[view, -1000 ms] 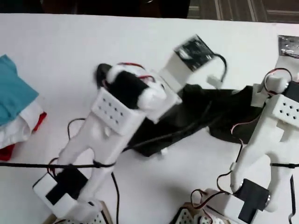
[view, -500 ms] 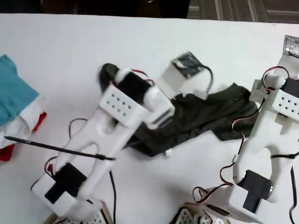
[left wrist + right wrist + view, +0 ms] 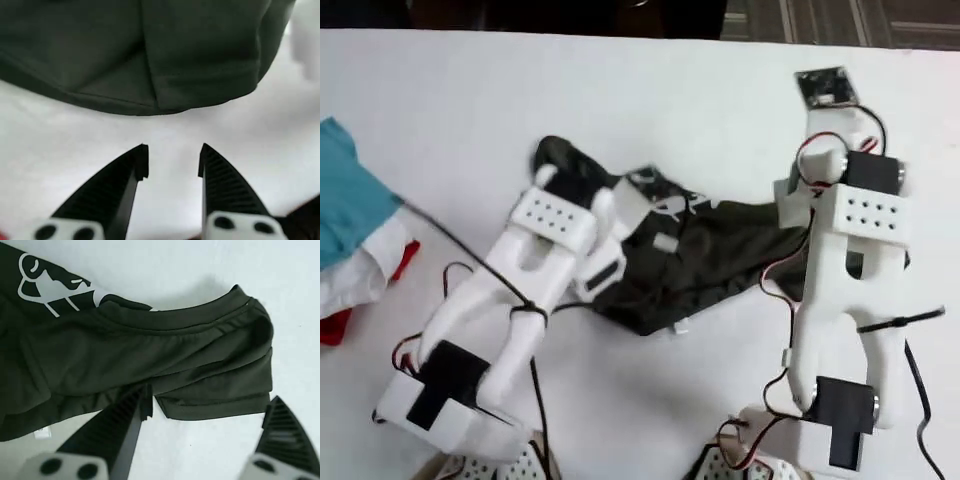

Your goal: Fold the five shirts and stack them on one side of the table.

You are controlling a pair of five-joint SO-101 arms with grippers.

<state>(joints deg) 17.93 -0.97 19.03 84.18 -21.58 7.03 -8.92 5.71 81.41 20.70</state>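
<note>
In the high view the left arm (image 3: pixel 535 260) covers part of the shirt (image 3: pixel 730 255), and the stack (image 3: pixel 350 200) is cut off by the picture's edge. In the left wrist view the shirt is blurred and runs past the edges.

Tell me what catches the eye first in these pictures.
A crumpled dark shirt with a white graphic lies in the middle of the table. The left hand is open just short of its hem, the right hand open wide over one end of it. At the high view's left edge sits a stack, teal shirt on top.
</note>
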